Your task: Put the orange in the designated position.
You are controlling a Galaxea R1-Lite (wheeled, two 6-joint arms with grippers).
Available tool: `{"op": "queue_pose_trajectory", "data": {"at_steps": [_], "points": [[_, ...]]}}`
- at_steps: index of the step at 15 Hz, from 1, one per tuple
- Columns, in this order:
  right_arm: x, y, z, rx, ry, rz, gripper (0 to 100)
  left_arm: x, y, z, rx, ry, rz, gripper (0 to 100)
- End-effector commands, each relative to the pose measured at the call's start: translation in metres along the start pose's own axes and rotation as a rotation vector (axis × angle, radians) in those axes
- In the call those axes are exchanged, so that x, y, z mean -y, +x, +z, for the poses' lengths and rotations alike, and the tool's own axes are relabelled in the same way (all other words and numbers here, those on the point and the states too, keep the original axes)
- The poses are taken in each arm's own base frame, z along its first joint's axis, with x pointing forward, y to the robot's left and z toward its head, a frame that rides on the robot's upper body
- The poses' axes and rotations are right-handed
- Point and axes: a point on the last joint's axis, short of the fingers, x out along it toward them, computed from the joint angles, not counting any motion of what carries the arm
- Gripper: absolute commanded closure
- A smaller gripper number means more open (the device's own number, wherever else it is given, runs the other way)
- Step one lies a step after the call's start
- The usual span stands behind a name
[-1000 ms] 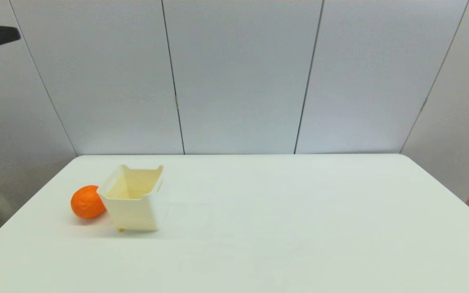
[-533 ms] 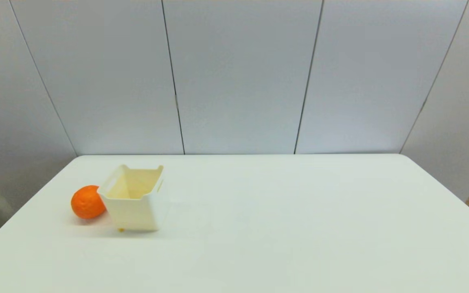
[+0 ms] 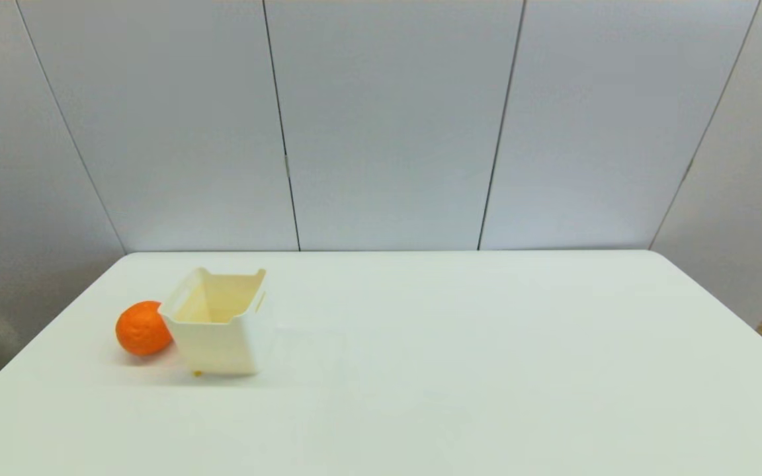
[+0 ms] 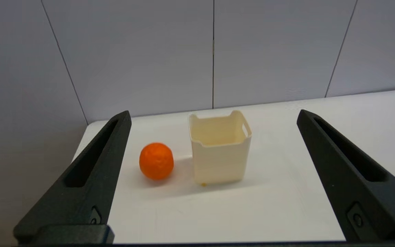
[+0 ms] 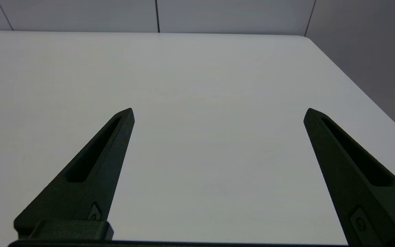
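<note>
1. Left hand (image 4: 213, 116) is spread wide and holds nothing, set back from the orange (image 4: 156, 161); neither arm shows in the head view.
2. Right hand (image 5: 218, 113) is spread over bare tabletop (image 5: 197, 85).
3. The orange sits just left of the cream bin (image 3: 219, 327), which hides its right edge.
4. Grey wall panels (image 3: 387, 119) stand behind.

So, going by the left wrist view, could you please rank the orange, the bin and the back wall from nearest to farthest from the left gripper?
1. Orange and bin: too close to call; both on the table ahead of the open left gripper, orange nearer the table's left edge.
2. Back wall, behind the table.
</note>
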Motion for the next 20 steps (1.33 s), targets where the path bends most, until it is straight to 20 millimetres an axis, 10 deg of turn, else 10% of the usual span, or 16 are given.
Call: {"op": "queue_pose_trajectory", "data": {"at_steps": [1,10,20], "points": [[0.0,0.0,0.0,-0.001,0.0,0.0,0,0.005,-0.018,-0.04,0.001,0.004,0.037,0],[0.0,0.0,0.0,-0.001,0.0,0.0,0,0.01,-0.03,-0.12,-0.074,-0.006,0.042,0],[0.0,0.0,0.0,-0.001,0.0,0.0,0,0.009,-0.021,-0.144,-0.104,-0.009,0.038,0]]}}
